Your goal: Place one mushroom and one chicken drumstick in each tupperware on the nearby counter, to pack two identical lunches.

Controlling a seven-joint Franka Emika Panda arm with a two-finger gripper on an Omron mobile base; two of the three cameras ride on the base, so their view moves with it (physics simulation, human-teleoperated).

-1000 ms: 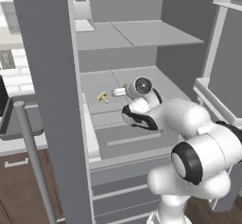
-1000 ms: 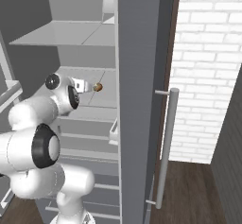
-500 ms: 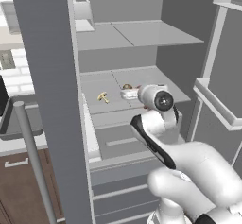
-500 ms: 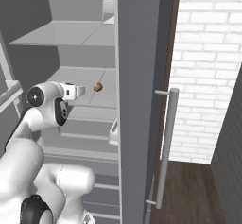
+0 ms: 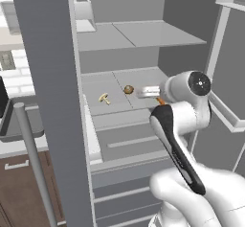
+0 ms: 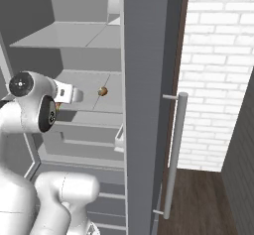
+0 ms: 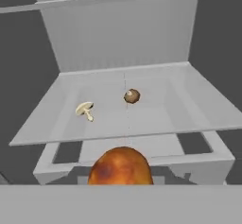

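From the left base view, a cream mushroom (image 5: pixel 104 98) and a round brown mushroom (image 5: pixel 128 89) are lying apart on a smooth grey shelf (image 5: pixel 115 85).

From the right base view, the brown one is sitting near the door (image 6: pixel 144 105).

In the hand view, a plump, shiny orange chicken drumstick (image 7: pixel 121 166) is sitting at the gripper; I cannot tell how the jaws stand.

Left base view: taken from behind arm, left side, aimed forward and down into open fridge; shelf (image 5: pixel 115 89) seen from mid distance. Right base view: same shelf (image 6: pixel 82 83) seen past door edge. Hand view: close, level with shelf (image 7: pixel 142 109); brown mushroom (image 7: pixel 132 96) near the centre, shared by all three.
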